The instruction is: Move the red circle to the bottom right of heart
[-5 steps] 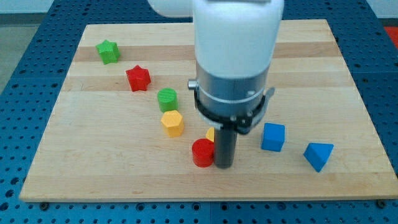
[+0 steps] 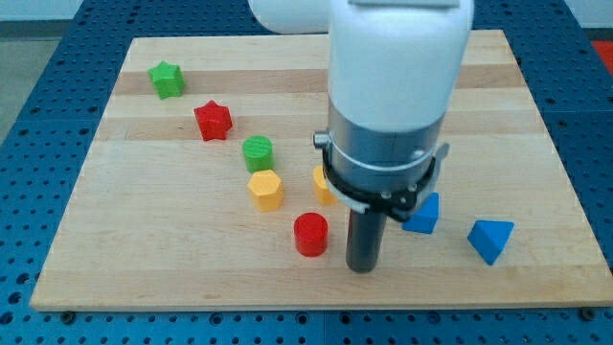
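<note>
Red circle near heart, placement looks close but unconfirmed.
Red circle sits at 7 o'clock of the half-hidden yellow heart; my tip, a plain rod tool with no jaws, at its 4 o'clock, apart. Needs rightward nudge.

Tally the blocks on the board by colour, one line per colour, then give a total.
Green: 2, the green star and the green cylinder
Red: 2, the red star and the red circle
Yellow: 2, the yellow hexagon and a yellow block partly hidden by the arm
Blue: 2, the blue cube and the blue triangle
Total: 8
</note>
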